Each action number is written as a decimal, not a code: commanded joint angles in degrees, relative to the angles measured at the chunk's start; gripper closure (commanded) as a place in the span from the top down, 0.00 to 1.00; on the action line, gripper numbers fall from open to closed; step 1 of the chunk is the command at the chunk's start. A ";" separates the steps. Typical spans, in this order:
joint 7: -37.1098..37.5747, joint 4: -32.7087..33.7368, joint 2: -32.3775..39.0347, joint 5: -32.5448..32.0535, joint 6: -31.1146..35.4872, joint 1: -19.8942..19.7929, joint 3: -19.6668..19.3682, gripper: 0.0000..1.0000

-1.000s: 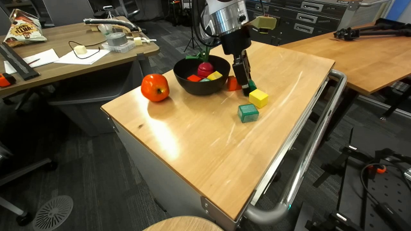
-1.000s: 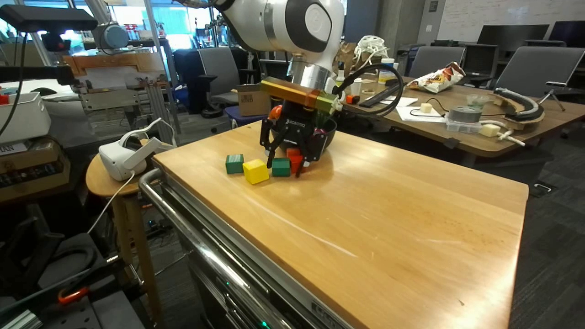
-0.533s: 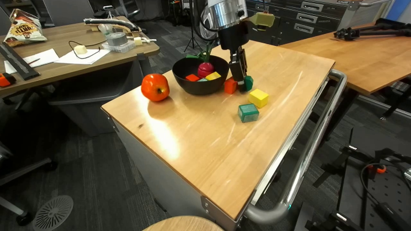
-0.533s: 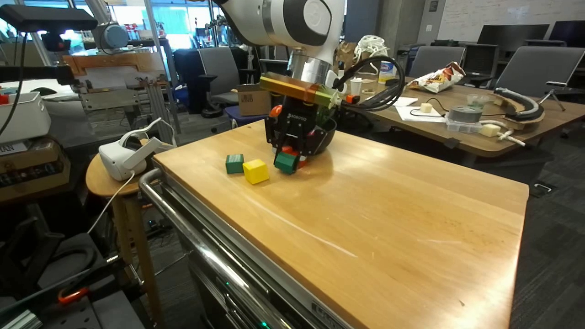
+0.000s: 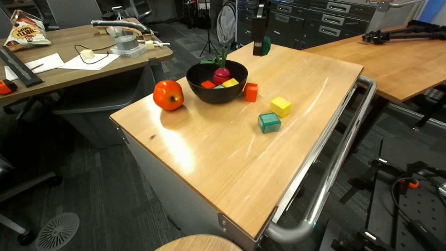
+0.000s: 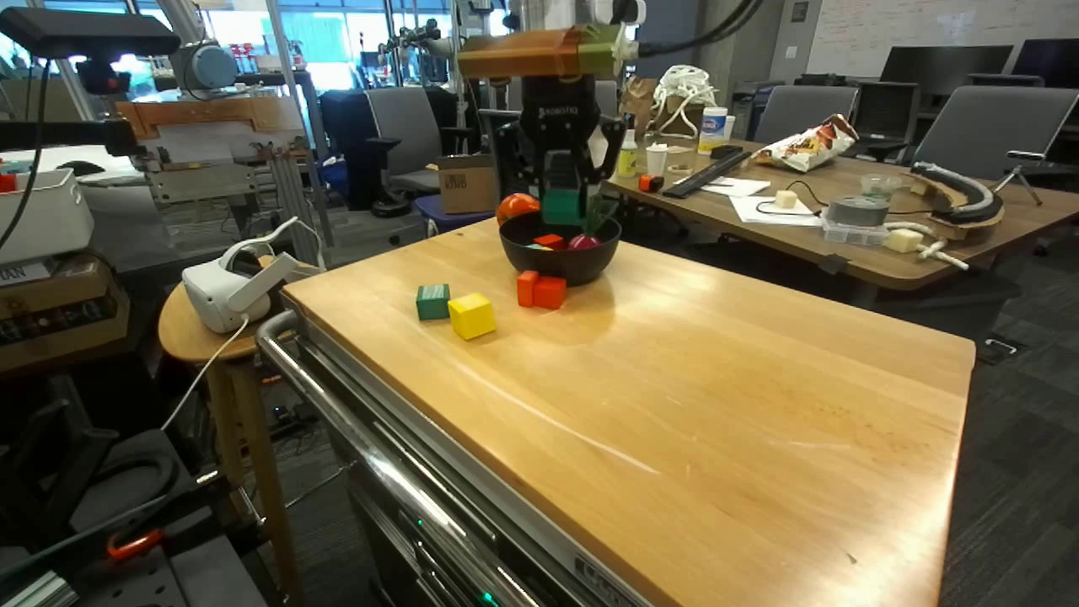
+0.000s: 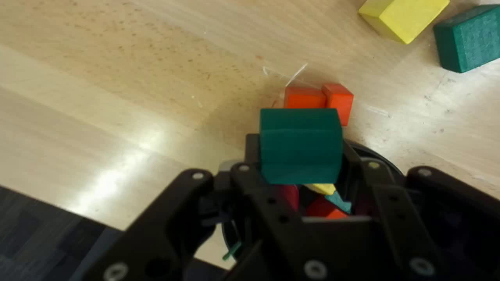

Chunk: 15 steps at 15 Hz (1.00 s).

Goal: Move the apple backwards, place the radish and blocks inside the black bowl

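Observation:
My gripper (image 6: pixel 562 190) is shut on a green block (image 6: pixel 561 207), held well above the tabletop; in the wrist view the green block (image 7: pixel 300 146) sits between the fingers, partly over the bowl's rim. The black bowl (image 5: pixel 216 96) holds the radish (image 5: pixel 222 76), a red block (image 5: pixel 208 84), a yellow block (image 5: pixel 230 82) and a teal block (image 5: pixel 218 87). The apple (image 5: pixel 168 95) stands beside the bowl. Two red blocks (image 6: pixel 527 288) (image 6: pixel 551 292) lie touching, close to the bowl. A yellow block (image 5: pixel 280 107) and another green block (image 5: pixel 269 123) lie farther out on the table.
The wooden cart top (image 5: pixel 223 150) has a metal handle rail (image 5: pixel 331 181) along one side. A desk with a snack bag (image 5: pixel 26 29) and tape roll (image 5: pixel 127 42) stands beyond it. A stool with a white headset (image 6: pixel 228 291) is near a corner.
My gripper has closed on the green block beside the red blocks and lifted it high off the table. The red blocks shifted slightly; the bowl moved a little. Apple unchanged.

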 commanded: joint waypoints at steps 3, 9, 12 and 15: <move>10.69 -4.70 -4.30 -14.67 13.09 4.41 0.21 0.19; 28.06 3.49 6.20 -32.09 6.68 8.92 0.14 0.19; 22.72 7.46 10.11 -25.02 0.11 8.71 0.52 0.19; 20.29 9.41 11.40 -20.85 0.03 8.27 0.11 0.19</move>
